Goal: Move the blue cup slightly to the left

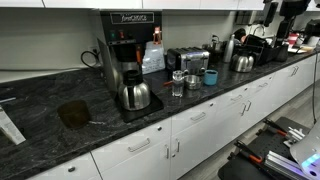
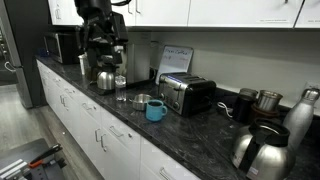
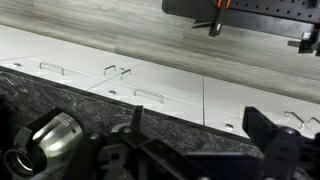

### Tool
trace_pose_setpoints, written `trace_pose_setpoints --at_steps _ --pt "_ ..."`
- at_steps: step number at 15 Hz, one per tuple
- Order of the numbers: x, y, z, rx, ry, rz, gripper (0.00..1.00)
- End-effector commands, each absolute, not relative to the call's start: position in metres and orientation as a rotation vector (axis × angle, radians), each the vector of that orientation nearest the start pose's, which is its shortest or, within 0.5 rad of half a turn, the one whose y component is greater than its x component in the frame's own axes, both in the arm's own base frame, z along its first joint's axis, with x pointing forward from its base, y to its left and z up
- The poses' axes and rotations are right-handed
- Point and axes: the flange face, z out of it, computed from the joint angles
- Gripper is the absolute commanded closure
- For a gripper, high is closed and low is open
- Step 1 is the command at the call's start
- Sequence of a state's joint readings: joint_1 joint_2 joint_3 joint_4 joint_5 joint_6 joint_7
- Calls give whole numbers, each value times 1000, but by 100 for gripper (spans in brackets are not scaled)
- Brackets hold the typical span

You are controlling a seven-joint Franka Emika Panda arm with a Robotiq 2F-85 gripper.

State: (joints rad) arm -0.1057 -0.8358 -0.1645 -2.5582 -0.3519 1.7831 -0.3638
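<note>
The blue cup point(image 1: 210, 77) stands upright on the dark stone counter in front of the toaster, and also shows in the other exterior view point(image 2: 155, 110). It is out of the wrist view. My gripper point(image 3: 200, 125) is open and empty, its two black fingers wide apart, high above the counter and looking over the front edge at the white cabinets. The dark arm point(image 2: 100, 12) shows at the top, far to the right of the coffee maker and away from the cup. I cannot make out the jaws there.
A silver metal cup point(image 1: 192, 82) and a clear glass point(image 1: 178, 86) stand beside the blue cup. A steel carafe point(image 1: 135, 95) sits at the coffee maker point(image 1: 127, 40). The toaster point(image 2: 187, 95) stands behind the cups. Kettles point(image 2: 260, 150) crowd the far end.
</note>
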Motion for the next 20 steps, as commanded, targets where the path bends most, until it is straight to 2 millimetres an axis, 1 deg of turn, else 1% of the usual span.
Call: trace_pose_setpoints --at_steps 1,3,5,6,7,8,12,19,20 --pt "305 -120 529 -3442 -323 -52 0" --pt "321 -120 531 -3496 -405 -150 0" --pt "342 -118 529 -3532 -484 -286 0" --pt "327 -118 533 -3497 -444 -236 0" --pt "332 -118 529 -3498 -452 -241 0" --pt "332 -118 527 -3498 -452 -230 0" --pt "328 -118 533 -3500 -444 -256 0" --pt "328 -118 533 -3500 -445 -253 0" --pt "334 -118 534 -3507 -438 -252 0"
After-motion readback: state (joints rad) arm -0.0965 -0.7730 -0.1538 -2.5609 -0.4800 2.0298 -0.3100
